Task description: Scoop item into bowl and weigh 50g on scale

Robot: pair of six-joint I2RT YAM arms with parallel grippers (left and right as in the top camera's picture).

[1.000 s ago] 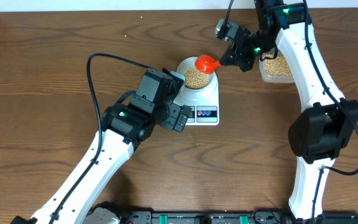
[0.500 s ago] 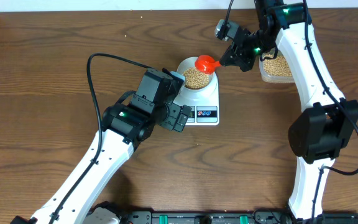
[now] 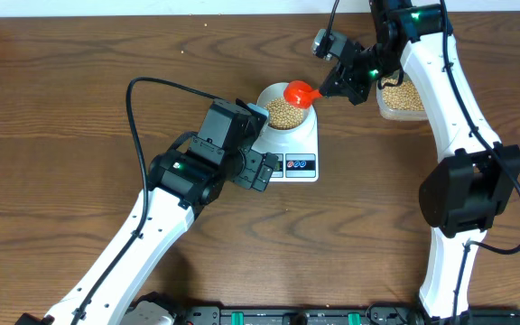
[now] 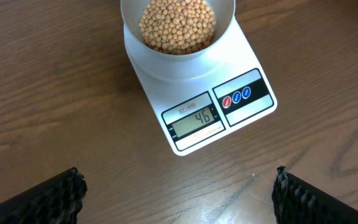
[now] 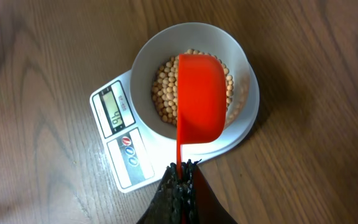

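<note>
Right jaws tight on smooth red scoop (image 5: 199, 93) above round bowl (image 5: 145, 74); left jaws wide, empty.

A dark brown wood-grain tabletop (image 3: 61, 108) is shown. A white digital kitchen scale (image 3: 298, 166) is set directly on it near the middle, its display panel turned toward the front edge. A clear plastic tub (image 3: 400, 113) of tan beans (image 3: 404, 95) is placed toward the back edge, apart from the scale, on the right arm's side.
</note>
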